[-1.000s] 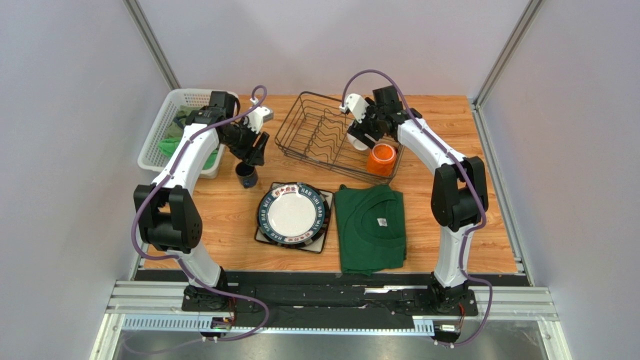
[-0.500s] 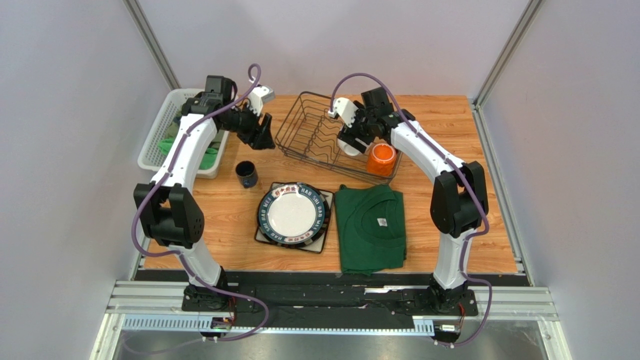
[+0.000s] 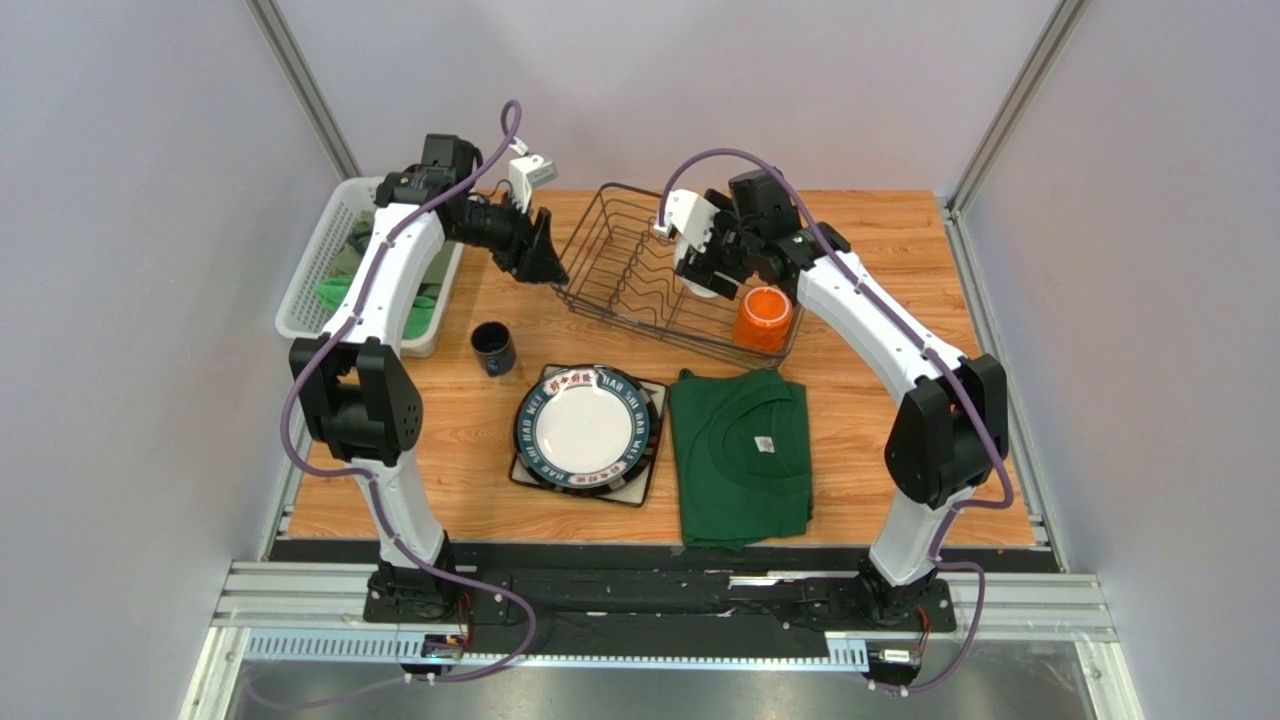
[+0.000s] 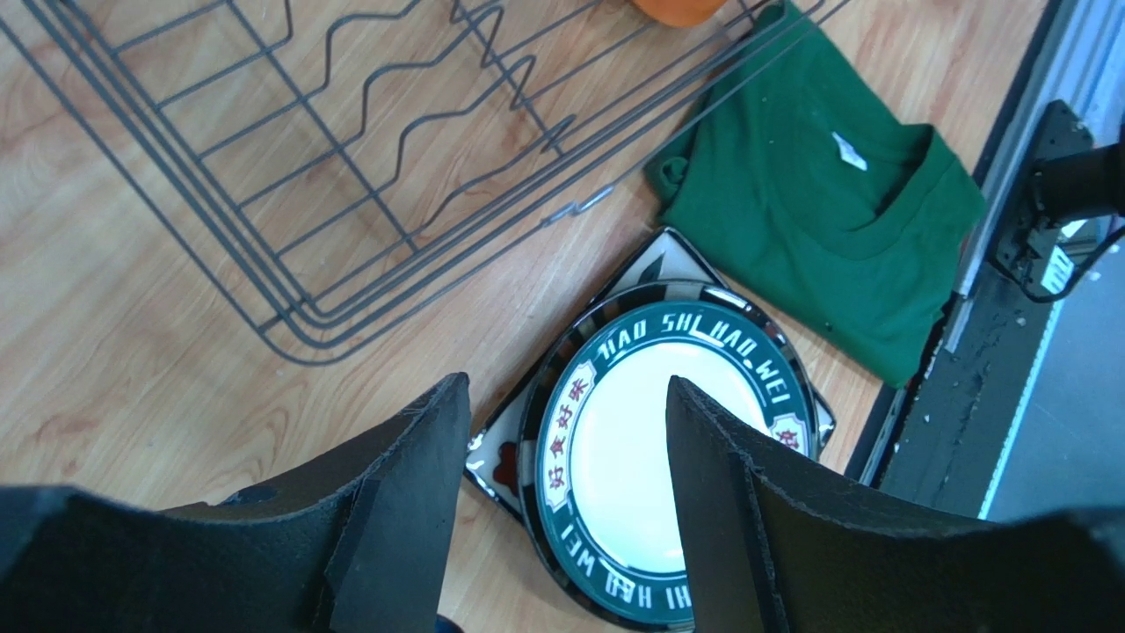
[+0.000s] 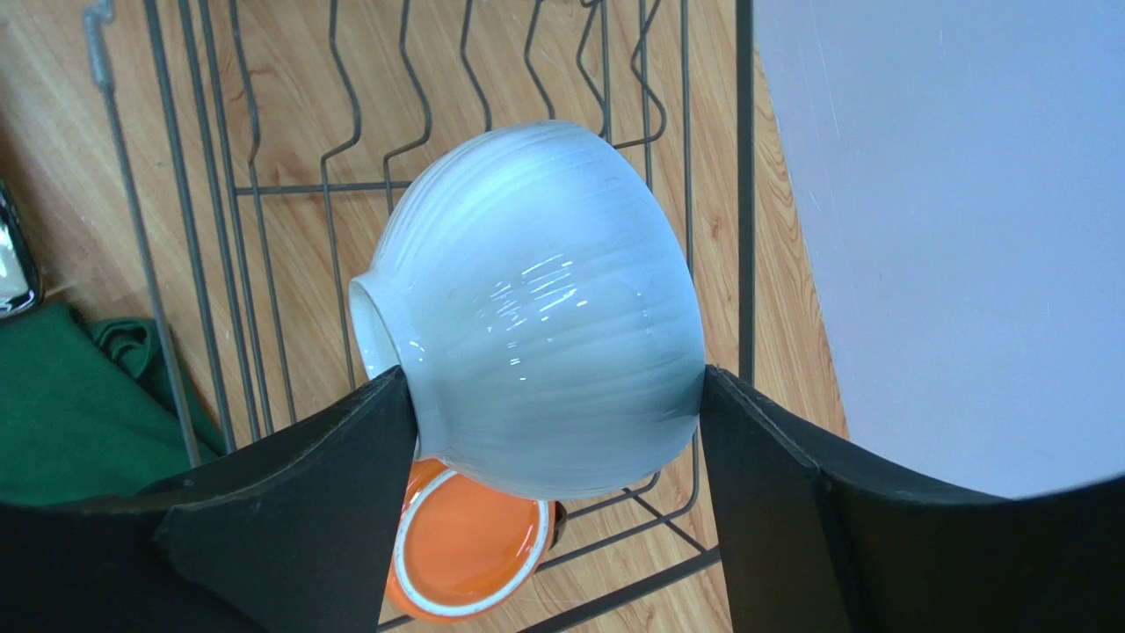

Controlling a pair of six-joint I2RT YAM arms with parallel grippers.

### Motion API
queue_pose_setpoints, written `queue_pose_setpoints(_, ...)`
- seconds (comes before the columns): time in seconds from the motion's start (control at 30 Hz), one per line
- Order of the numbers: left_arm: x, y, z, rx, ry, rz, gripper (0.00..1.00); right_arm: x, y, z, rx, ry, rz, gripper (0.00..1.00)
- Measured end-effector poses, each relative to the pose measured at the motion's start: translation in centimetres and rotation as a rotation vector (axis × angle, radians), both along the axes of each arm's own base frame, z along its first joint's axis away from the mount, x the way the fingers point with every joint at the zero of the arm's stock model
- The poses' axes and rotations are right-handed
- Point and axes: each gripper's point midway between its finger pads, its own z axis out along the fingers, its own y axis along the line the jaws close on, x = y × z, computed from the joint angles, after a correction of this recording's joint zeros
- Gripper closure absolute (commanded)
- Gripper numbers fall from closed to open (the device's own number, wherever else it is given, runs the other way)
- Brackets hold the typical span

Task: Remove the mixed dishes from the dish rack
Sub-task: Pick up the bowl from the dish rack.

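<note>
My right gripper (image 5: 555, 380) is shut on the white bowl (image 5: 542, 310), which it holds on its side over the dish rack (image 5: 251, 264). The orange mug (image 5: 469, 547) stands in the rack just under the bowl, also seen from above as the orange mug (image 3: 763, 318). My left gripper (image 4: 565, 389) is open and empty, hovering beside the dish rack's (image 3: 631, 270) left corner. Below it a round dark-rimmed plate (image 4: 647, 449) lies on the square plate (image 4: 495, 462). The dark blue mug (image 3: 492, 348) stands on the table left of the plates (image 3: 586, 425).
A folded green shirt (image 3: 739, 455) lies right of the plates. A white perforated basket (image 3: 338, 263) with green items sits at the table's left edge, under the left arm. Grey walls close in the table's back and sides.
My left gripper has risen from above the dark blue mug and swung right to the rack's left corner. My right gripper has carried the white bowl slightly left and up.
</note>
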Motion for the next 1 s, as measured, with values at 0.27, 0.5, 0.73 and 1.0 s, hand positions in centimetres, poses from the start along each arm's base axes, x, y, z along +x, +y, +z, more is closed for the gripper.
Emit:
queue_pose_setpoints(0.27, -0.7, -2.6, 1.8, -0.038, -0.018, -0.108, 0.35, -1.9, 0.9, -1.5, -0.084, -0.024, 0.055, 0.32)
queue_pose_setpoints(0.5, -0.8, -4.7, 2.0, -0.06, 0.003, -0.177, 0.35, -2.9, 1.5, -2.3, -0.126, -0.068, 0.086, 0.32)
queue_pose_setpoints(0.73, -0.5, -5.0, 0.7, -0.037, -0.014, -0.254, 0.34, -3.3, 1.8, -0.7, -0.145, -0.168, 0.096, 0.32)
queue_pose_setpoints(1.0, -0.5, -5.4, 0.8, -0.017, -0.161, -0.376, 0.34, -4.2, 2.9, 1.1, -0.132, -0.254, 0.132, 0.32)
